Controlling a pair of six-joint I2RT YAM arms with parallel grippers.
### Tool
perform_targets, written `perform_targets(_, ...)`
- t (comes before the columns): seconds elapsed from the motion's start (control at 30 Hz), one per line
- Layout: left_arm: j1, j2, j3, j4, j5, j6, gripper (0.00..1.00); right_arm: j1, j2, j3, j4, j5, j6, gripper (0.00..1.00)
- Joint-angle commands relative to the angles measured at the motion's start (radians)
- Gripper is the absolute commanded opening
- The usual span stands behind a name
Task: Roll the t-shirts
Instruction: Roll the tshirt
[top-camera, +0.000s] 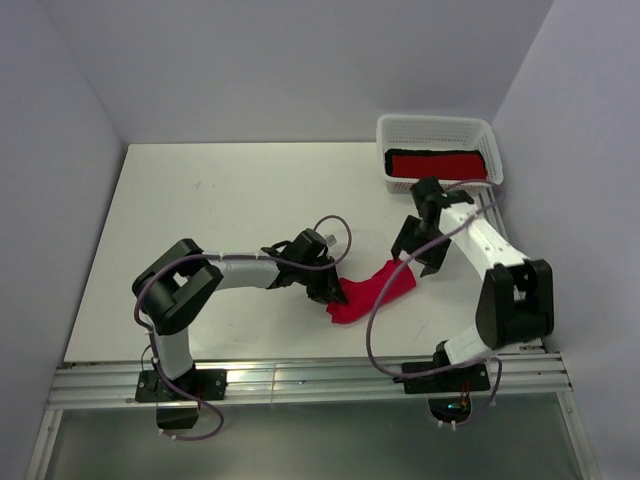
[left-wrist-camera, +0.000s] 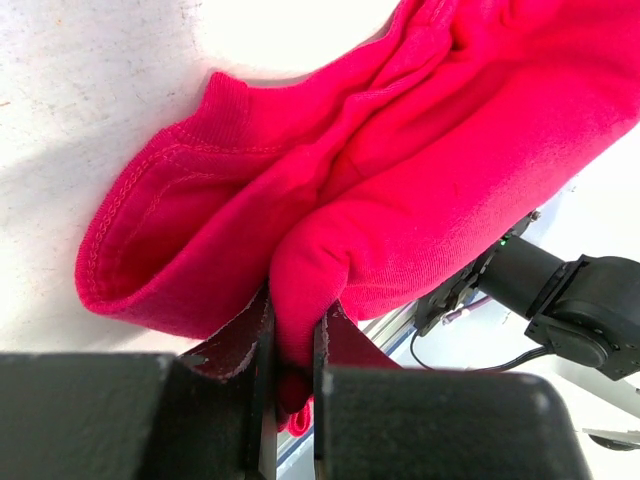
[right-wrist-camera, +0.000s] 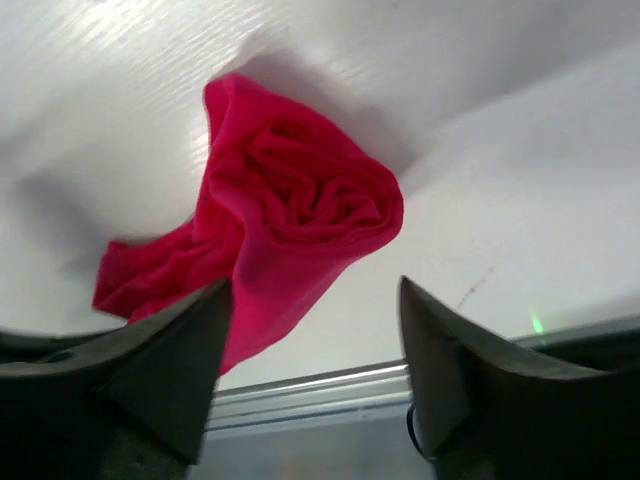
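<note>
Crimson t-shirt (top-camera: 372, 292) is found crumpled toward the desk's (top-camera: 220, 200) near edge. One fold is pinched between the pressed-together fingers of the left gripper (left-wrist-camera: 293, 340). Its rolled end is framed by the spread right gripper (right-wrist-camera: 315, 284). At the far right corner, a red rolled t-shirt (top-camera: 437, 165) and a black one (top-camera: 388, 160) are held in a white basket (top-camera: 430, 126). Pale walls are noted behind.
</note>
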Motion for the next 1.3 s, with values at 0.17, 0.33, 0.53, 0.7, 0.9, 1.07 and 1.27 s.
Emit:
perform_targets(0.17, -0.012, 0.092, 0.024, -0.243, -0.099, 0.086, 0.0, -0.127, -0.306, -0.272, 0.343, -0.329, -0.134, 0.25)
perform_targets(0.33, -0.009, 0.093, 0.028, -0.249, -0.096, 0.092, 0.0, -0.127, -0.371, -0.384, 0.465, -0.557, -0.082, 0.0)
perform_targets(0.53, -0.003, 0.093, 0.016, -0.228, -0.081, 0.09, 0.0, -0.125, -0.432, -0.533, 0.62, -0.723, 0.009, 0.0)
perform_targets(0.7, 0.008, 0.096, 0.013, -0.22, -0.068, 0.086, 0.0, -0.125, -0.469, -0.634, 0.711, -0.76, 0.067, 0.0)
perform_targets(0.9, 0.017, 0.072, -0.016, -0.193, -0.05, 0.078, 0.0, -0.131, -0.407, -0.666, 0.811, -0.748, 0.085, 0.0)
perform_targets(1.07, 0.022, 0.061, -0.039, -0.17, -0.034, 0.086, 0.0, -0.154, -0.269, -0.66, 0.923, -0.742, 0.119, 0.0)
perform_targets(1.27, 0.04, -0.011, -0.107, -0.092, -0.024, 0.063, 0.01, -0.206, -0.161, -0.686, 1.038, -0.754, 0.156, 0.0)
